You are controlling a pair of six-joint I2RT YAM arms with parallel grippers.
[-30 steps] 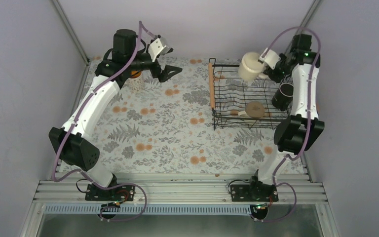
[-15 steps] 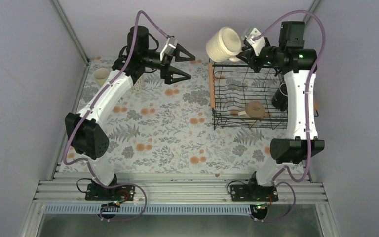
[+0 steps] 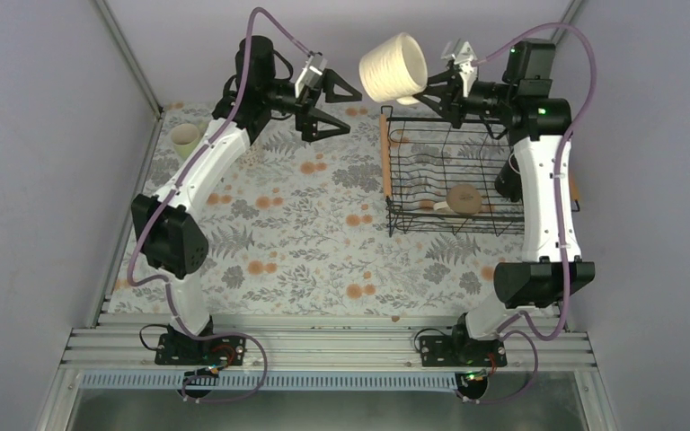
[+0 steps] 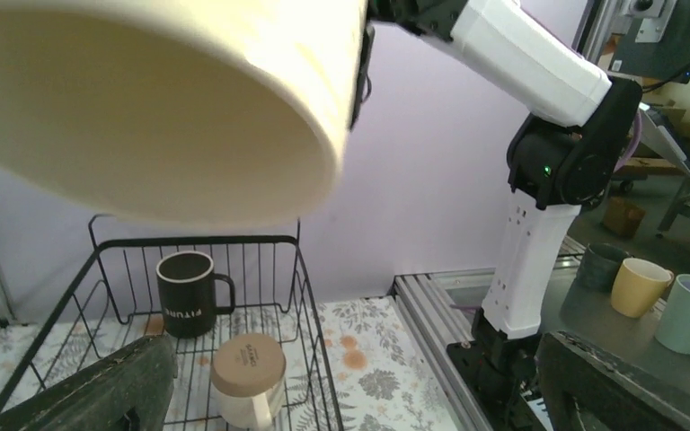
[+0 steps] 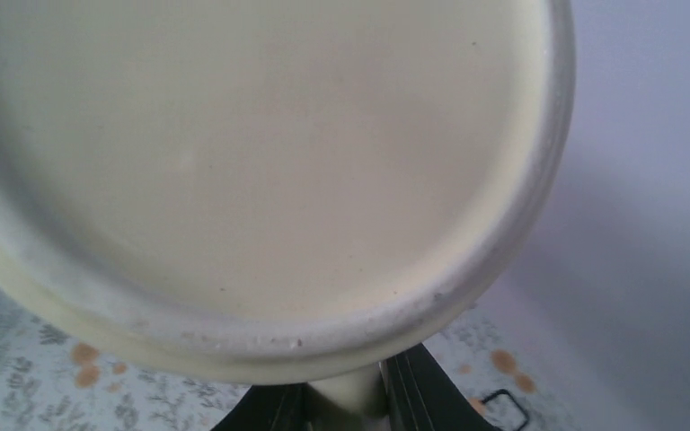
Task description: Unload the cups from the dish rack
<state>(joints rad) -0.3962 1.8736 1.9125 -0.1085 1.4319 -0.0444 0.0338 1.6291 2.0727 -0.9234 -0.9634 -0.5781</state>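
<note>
**A:** Top external view first. What's the layout, big things down?

**B:** The flowered tabletop [image 3: 305, 233] carries the dish rack [image 3: 386, 162] at its far right corner. The cream mug [image 3: 393, 67] is lifted clear, hanging in the air over the rack's far left corner and tipped on its side. A pale green cup [image 3: 182, 136] stands at the far left edge of the tabletop. Two cups are left in the rack: a black mug [image 4: 186, 292] upright, and a beige cup [image 3: 464, 199] upside down.

**A:** And the claws?

**B:** The right claw [image 3: 433, 92] is pressed together on the cream mug's handle. The left claw [image 3: 337, 108] is spread wide and empty, just beside the mug and facing it.

**A:** So which step is this?

**B:** I'd say it's the unloading of the cream mug, probably a hand-over in mid-air from right to left.

**A:** What does the next move call for?

**B:** The left claw should close around the mug's body before the right lets go of the handle. The mug looks wide for that spread, so the line-up must be square.
</note>
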